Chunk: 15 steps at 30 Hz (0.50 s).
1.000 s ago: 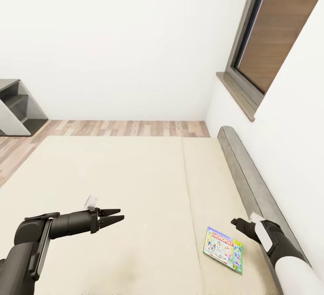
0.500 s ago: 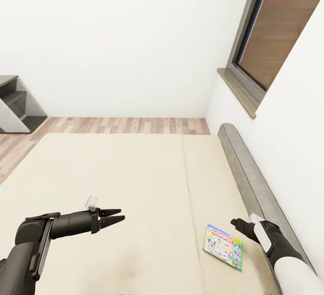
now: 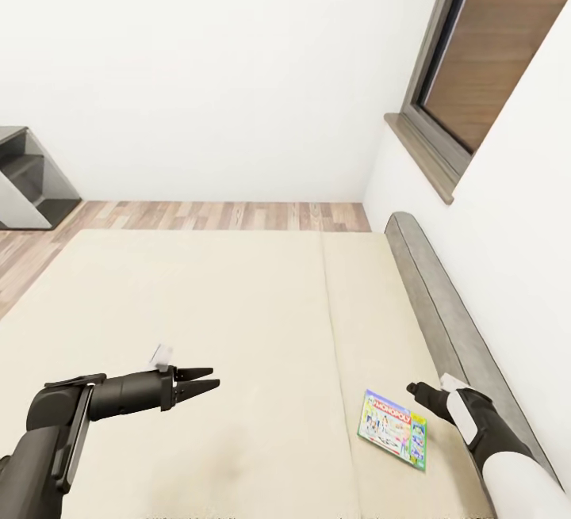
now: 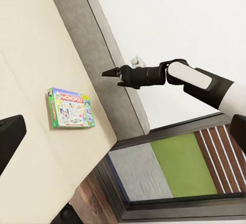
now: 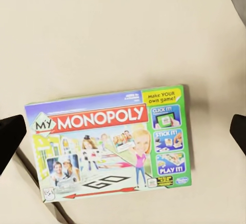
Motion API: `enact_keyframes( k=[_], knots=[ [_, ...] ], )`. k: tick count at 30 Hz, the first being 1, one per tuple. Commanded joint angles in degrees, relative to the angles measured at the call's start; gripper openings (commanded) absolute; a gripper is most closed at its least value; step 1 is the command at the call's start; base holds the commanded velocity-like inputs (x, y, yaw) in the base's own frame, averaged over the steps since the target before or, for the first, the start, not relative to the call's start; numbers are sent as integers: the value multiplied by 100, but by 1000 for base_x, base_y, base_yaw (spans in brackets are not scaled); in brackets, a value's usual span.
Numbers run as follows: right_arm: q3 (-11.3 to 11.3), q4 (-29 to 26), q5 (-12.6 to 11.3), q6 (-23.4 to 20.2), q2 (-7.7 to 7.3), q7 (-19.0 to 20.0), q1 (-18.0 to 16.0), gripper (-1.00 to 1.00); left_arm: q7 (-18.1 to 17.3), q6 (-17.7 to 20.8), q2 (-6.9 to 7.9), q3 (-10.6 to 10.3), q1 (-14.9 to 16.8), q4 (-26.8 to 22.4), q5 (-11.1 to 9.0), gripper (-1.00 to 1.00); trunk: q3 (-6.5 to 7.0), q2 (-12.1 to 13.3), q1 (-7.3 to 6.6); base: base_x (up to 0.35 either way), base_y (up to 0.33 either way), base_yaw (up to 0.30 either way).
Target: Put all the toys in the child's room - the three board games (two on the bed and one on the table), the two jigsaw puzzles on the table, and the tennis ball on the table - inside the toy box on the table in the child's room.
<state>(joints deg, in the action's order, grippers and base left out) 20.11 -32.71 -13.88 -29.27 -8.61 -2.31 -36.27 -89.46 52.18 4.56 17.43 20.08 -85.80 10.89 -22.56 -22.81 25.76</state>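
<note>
A white-and-green board game [image 3: 392, 429] printed "MY MONOPOLY" lies flat on the right beige pad of the bed [image 3: 198, 297], close to the grey headboard [image 3: 432, 297]. My right gripper [image 3: 412, 389] hovers just right of and above it, open, with nothing held. In the right wrist view the board game [image 5: 110, 142] lies directly below, between the two spread fingers at the picture's edges. My left gripper [image 3: 212, 377] hangs open and empty over the left pad, well away from the box. The left wrist view shows the board game [image 4: 70, 108] and the right gripper [image 4: 105, 74] across the bed.
A window [image 3: 484, 59] with a grey sill is set in the white wall behind the headboard. Wood floor [image 3: 222, 216] runs past the bed's far side, and a grey shelf unit [image 3: 28, 182] stands at the far left. The bed's wide beige surface surrounds the box.
The whole picture has slid slightly, so the camera has moved a little. The board game lies where it was, and both arms hold the same pose.
</note>
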Motion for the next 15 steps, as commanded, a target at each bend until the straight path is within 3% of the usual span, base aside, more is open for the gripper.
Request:
enact_keyframes(
  k=[1,15],
  knots=[
    [6,-8,-55,-23,1,-24,-3,100,-54,61,-1,6,5,-6,58,100,-18,-10,3,0,0,0],
    [8,-8,-54,50,16,-24,-3,100,-54,57,-7,-2,5,9,62,100,-131,-10,3,0,0,0]
  ],
)
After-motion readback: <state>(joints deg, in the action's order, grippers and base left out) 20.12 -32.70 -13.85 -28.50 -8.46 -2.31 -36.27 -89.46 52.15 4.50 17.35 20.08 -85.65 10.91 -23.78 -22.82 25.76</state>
